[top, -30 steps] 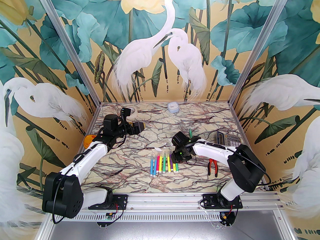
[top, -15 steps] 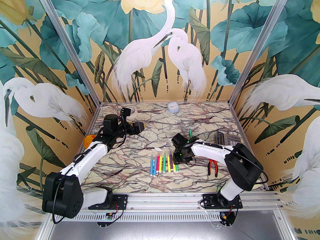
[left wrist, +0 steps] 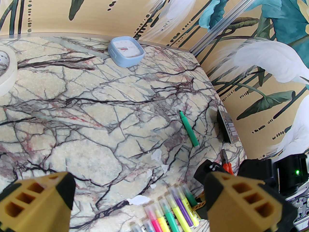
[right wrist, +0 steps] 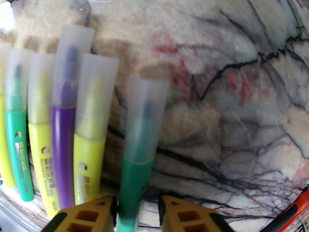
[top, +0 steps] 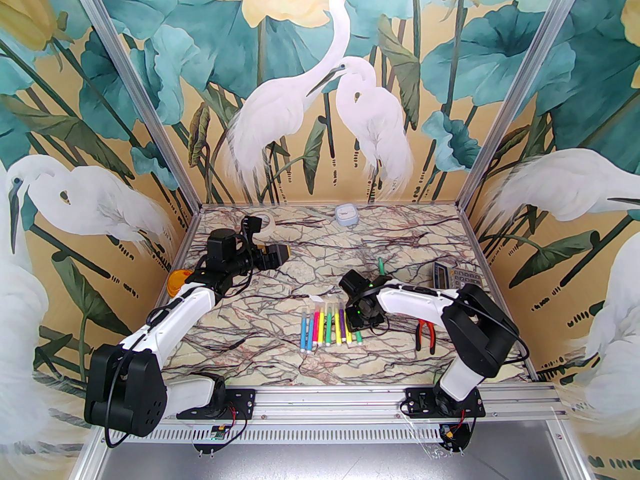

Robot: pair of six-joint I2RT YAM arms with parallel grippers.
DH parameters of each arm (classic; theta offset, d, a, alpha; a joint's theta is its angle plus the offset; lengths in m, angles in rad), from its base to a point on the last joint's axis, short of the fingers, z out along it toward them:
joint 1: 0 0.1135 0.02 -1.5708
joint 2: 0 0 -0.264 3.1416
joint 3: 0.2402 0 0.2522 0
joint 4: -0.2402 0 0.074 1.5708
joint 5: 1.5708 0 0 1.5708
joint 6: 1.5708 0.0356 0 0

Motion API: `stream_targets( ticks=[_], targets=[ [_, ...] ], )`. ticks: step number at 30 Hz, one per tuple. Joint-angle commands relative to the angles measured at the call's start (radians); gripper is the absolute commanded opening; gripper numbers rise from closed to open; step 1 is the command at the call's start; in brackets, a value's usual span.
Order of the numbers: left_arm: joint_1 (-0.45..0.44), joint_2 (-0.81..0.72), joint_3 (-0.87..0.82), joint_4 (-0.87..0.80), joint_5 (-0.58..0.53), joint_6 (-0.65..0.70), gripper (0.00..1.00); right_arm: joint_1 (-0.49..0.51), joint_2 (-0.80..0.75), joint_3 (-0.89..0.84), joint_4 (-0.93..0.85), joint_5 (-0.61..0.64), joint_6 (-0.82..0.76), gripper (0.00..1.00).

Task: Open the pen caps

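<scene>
A row of capped markers (top: 327,328) lies mid-table in blue, pink, yellow, green and purple, with their clear-whitish pen caps (right wrist: 72,57) pointing away from the arm bases. My right gripper (right wrist: 137,199) straddles the rightmost green marker (right wrist: 135,168), which still wears its cap (right wrist: 144,115). The left finger is at the barrel, and a small gap shows on the right side. My left gripper (left wrist: 137,180) hovers open and empty over the back left of the table, also seen from above (top: 282,254). An uncapped green marker (top: 381,266) lies alone farther back, with white scraps (left wrist: 157,155) near the row.
Red-handled pliers (top: 426,332) lie right of the right gripper, with a calculator (top: 457,278) behind them. A tape roll (top: 265,224) and a small blue timer (top: 346,215) sit at the back wall. An orange disc (top: 177,280) rests at the left wall.
My right wrist has shifted slightly left over the row's right end, and its jaws have narrowed around the green marker. The left arm has stayed still.
</scene>
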Motion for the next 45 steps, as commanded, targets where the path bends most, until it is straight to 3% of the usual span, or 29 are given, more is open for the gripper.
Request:
stream_targets(
  ticks=[1, 21, 31, 45],
  targets=[
    [0.003, -0.016, -0.015, -0.005, 0.000, 0.018, 0.93, 0.015, 0.035, 0.035, -0.055, 0.080, 0.019, 0.33],
    [0.003, -0.005, -0.016, 0.000, -0.057, -0.003, 0.93, 0.037, 0.068, 0.031, -0.038, 0.146, 0.045, 0.19],
    [0.003, 0.024, -0.030, 0.080, 0.074, -0.056, 0.92, 0.029, -0.031, 0.031, 0.004, 0.117, 0.004, 0.12],
    [-0.048, 0.088, -0.008, 0.172, 0.264, -0.112, 0.90, -0.051, -0.274, -0.062, 0.246, -0.073, -0.085, 0.10]
  ],
)
